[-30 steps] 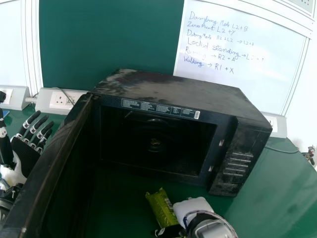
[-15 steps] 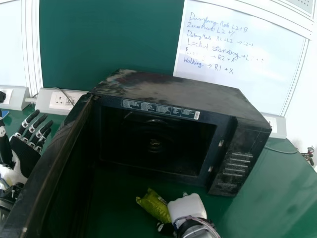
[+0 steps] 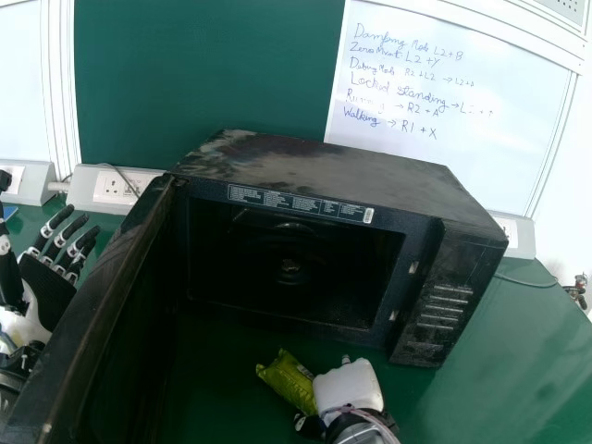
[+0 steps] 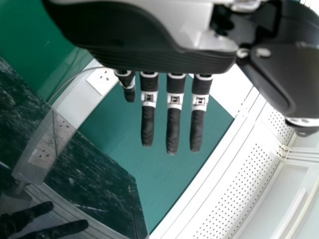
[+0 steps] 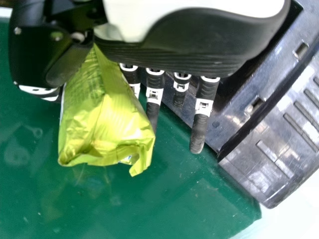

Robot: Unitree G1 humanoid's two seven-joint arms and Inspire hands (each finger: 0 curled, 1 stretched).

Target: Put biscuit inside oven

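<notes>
Biscuit packet (image 3: 289, 381): shiny yellow-green wrapper, crinkled, tilted, pinched in right hand (image 3: 348, 387). Left hand's (image 3: 50, 285) fingers extended.

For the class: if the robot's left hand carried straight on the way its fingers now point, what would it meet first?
Probably the flat dark-green wall board, as the left hand points that way. Depth is unclear, so it might brush the white socket strip first.
</notes>
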